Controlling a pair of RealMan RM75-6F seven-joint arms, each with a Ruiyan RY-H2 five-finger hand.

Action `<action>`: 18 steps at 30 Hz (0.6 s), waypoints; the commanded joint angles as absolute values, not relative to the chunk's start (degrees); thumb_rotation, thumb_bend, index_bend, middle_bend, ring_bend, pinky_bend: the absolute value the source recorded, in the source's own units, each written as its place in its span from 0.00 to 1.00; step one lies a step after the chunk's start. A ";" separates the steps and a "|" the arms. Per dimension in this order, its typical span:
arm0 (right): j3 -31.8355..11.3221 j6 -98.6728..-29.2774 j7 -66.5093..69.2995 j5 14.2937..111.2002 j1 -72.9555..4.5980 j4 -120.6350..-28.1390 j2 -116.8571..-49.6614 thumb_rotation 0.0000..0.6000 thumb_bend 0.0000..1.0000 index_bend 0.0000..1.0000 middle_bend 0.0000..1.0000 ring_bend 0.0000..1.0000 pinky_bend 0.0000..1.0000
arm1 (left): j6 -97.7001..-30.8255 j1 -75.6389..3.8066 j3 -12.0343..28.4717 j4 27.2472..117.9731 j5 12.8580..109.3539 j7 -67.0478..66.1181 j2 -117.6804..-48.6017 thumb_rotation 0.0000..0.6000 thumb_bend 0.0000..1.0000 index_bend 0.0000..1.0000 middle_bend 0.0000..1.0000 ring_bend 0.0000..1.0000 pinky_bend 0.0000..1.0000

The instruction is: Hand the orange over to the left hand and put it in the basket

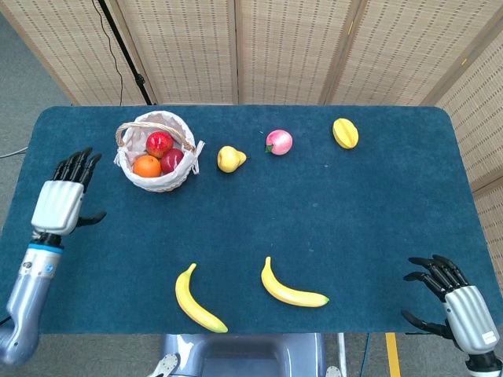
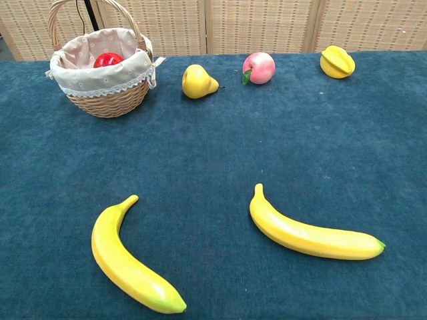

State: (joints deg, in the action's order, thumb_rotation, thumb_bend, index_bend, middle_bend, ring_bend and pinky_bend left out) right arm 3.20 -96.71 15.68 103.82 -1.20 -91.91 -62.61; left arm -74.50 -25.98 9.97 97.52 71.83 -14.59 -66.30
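One orange [image 1: 147,166] is sitting in the basket [image 1: 128,174] at the far left of the tabletop [image 1: 330,228], beside two red fruits. It is lying just right of the left hand [image 1: 66,198], which is much nearer than the right hand [image 1: 450,298] at the near right corner. Both hands are spreading their fingers and holding nothing. Two bananas, one pear [image 1: 229,159], one peach [image 1: 279,142] and one yellow fruit [image 1: 345,133] are lying outside.

Wicker basket [image 2: 107,100], cloth-lined; glossy orange [image 1: 147,166]
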 commanded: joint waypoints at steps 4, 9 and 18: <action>-0.30 -91.74 8.29 98.48 -3.62 -92.46 -65.00 1.00 0.00 0.32 0.17 0.17 0.14 | -81.54 -18.09 3.69 103.82 78.02 -12.13 -62.91 1.00 0.01 0.00 0.00 0.00 0.11; -2.56 -88.41 3.44 94.65 -5.38 -93.52 -66.15 1.00 0.00 0.25 0.10 0.09 0.10 | -83.79 -14.19 0.39 103.68 79.72 -12.01 -63.84 1.00 0.01 0.00 0.00 0.00 0.11; -3.97 -84.92 -0.42 91.21 -7.25 -94.78 -67.70 1.00 0.00 0.20 0.05 0.03 0.03 | -84.69 -10.89 -0.91 100.60 79.79 -10.56 -66.19 1.00 0.01 0.00 0.00 0.00 0.11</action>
State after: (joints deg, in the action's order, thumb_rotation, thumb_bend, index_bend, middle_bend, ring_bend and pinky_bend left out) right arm -3.84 -85.17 -0.02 91.48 -7.09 -94.56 -67.43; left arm -84.49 -11.16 -0.78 101.06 79.46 -10.75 -65.89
